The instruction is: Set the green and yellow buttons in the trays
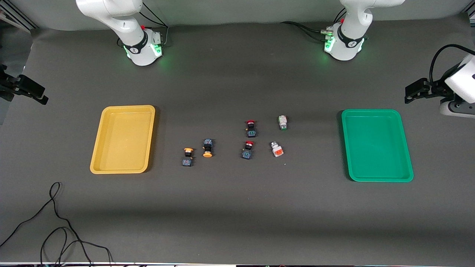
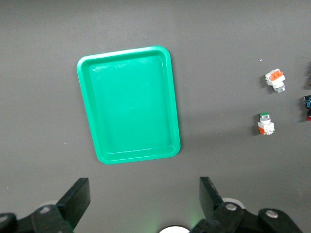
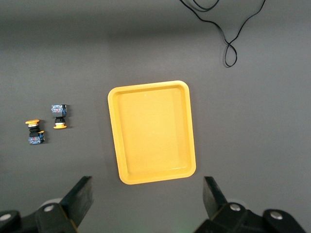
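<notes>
The yellow tray [image 1: 122,139] lies empty toward the right arm's end, and the green tray [image 1: 376,144] lies empty toward the left arm's end. Between them lie two orange-yellow capped buttons [image 1: 188,157] [image 1: 207,147], a white green-tipped button [image 1: 282,122] and a white orange-backed button [image 1: 276,149]. My left gripper [image 2: 143,189] is open and empty, high over the table beside the green tray [image 2: 129,104]. My right gripper [image 3: 148,189] is open and empty, high beside the yellow tray [image 3: 151,131]. The yellow-capped pair [image 3: 59,115] [image 3: 34,132] also shows in the right wrist view.
Two red-capped switches [image 1: 251,128] [image 1: 248,150] lie between the yellow-capped and white buttons. A black cable [image 1: 55,222] loops near the front edge at the right arm's end. My grippers' black fingers hang at both table ends.
</notes>
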`<state>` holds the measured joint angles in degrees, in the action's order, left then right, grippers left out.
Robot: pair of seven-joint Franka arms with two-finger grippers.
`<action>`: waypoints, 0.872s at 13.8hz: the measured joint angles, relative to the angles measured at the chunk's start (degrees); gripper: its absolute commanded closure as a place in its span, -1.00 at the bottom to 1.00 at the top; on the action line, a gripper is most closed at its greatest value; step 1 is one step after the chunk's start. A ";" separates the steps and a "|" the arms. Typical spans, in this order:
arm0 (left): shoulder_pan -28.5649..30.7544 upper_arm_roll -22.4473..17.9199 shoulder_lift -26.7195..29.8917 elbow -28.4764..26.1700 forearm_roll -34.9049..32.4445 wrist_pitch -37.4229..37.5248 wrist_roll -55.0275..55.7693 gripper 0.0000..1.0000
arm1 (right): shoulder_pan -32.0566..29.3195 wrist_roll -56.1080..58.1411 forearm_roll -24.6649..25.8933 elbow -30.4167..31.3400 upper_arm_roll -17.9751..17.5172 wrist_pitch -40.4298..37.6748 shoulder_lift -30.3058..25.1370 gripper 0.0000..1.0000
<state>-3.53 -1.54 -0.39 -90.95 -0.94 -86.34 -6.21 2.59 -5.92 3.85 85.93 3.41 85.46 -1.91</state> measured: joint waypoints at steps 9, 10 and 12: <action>-0.01 0.21 0.32 -0.26 0.47 0.02 0.00 -1.00 | 0.31 -0.12 -0.47 0.00 0.08 0.04 0.04 -1.00; -0.01 0.20 0.32 -0.26 0.86 0.02 0.01 -1.00 | 0.28 -0.12 -0.47 -0.01 0.21 0.05 0.04 -1.00; -0.01 0.14 0.32 -0.26 1.75 0.02 0.01 -1.00 | 0.18 -0.12 -0.47 -0.02 0.39 0.05 0.04 -1.00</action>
<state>-3.54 -1.39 -0.06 -91.22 0.81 -86.32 -6.20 2.78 -6.05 3.38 85.91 3.81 85.51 -1.87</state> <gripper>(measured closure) 0.000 0.000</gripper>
